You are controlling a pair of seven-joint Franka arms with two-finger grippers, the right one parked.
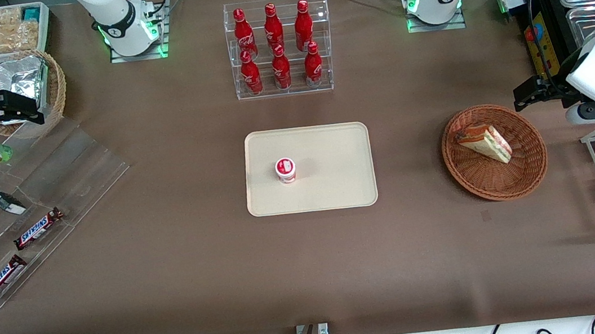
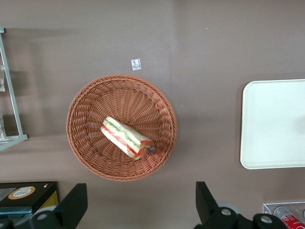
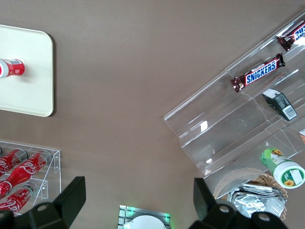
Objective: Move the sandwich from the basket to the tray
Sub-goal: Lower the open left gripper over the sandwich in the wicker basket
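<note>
Our gripper (image 1: 528, 93) hangs released, its two black fingers (image 2: 71, 205) spread wide and holding nothing, above the bench (image 1: 177, 295) just beside the round reddish-brown woven wicker basket (image 1: 525, 176), at the edge farther from the front camera. The triangular wedge sandwich in clear wrap (image 1: 485, 144) lies inside this basket, on its floor near the middle, with tan bread outside and white, red and green layers showing on the cut face.

We judge that the step in hand is the approach for the grasp. To do it well, we should bring the gripper directly over the middle of the sandwich, turn the fingers across its two bread faces and not along its length, then descend gently so the fingertips do not catch in the wicker. The wrap looks slippery and the bread soft, so a moderate squeeze seems best.

The flat rectangular cream-beige tray (image 1: 334, 185) lies well apart from the basket, toward the middle of the bench. It already holds a small red and white cup (image 1: 285, 170), so we would choose the bare part of the tray nearest the basket.
</note>
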